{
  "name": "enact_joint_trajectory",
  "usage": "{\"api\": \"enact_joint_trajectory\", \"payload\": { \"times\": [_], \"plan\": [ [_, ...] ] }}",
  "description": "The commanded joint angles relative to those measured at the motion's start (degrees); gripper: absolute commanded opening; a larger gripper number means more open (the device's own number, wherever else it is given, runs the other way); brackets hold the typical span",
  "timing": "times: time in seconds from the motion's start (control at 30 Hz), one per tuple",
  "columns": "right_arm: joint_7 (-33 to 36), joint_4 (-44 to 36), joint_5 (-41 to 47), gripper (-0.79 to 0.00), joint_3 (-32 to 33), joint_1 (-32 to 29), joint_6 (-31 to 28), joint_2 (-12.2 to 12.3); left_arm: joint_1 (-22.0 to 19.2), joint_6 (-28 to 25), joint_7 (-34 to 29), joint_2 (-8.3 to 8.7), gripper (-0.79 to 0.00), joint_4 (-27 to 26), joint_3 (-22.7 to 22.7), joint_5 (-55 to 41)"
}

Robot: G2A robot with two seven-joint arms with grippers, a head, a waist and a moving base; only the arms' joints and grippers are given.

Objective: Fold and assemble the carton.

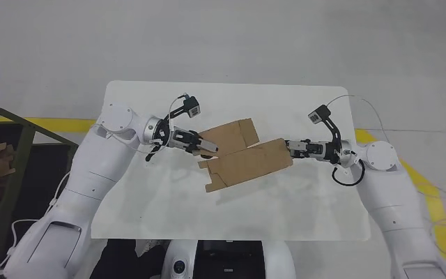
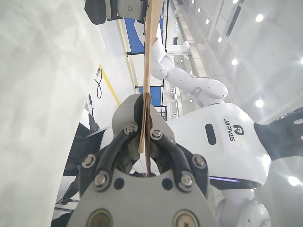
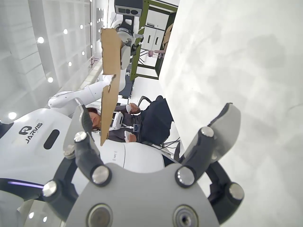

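Now left gripper (image 2: 144, 106) clamped on carton (image 2: 149, 53) edge; right gripper (image 3: 155, 105) wide open beside it.

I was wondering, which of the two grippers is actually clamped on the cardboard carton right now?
The left gripper: it is shut on one end of the flat carton. The right gripper is wide open at the opposite end, gripping nothing.

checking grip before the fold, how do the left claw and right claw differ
The left claw is shut on the carton, clamping one end; the right claw is open and clamps nothing. The left claw has cardboard deep in its jaws; the right claw has only the carton's edge near one side. Both face the carton from opposite ends.
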Motion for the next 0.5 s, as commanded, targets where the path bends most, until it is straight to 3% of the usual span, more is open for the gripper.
{"api": "enact_joint_trajectory", "payload": {
  "times": [0.0,0.23,0.47],
  "plan": [
    [0.5,-1.3,-0.7,0.000,-0.5,-0.1,0.4,0.1,0.3,0.1,0.6,0.09,-0.785,-0.2,0.0,0.5],
    [3.2,-4.9,-0.5,0.000,-3.0,0.7,3.0,0.7,-0.9,0.7,-0.6,-0.28,-0.785,1.7,2.8,2.8],
    [4.7,-3.2,1.5,0.000,-6.4,3.5,4.6,1.5,-2.9,-2.5,-2.0,-0.92,-0.785,3.1,5.3,3.4]
  ]
}}
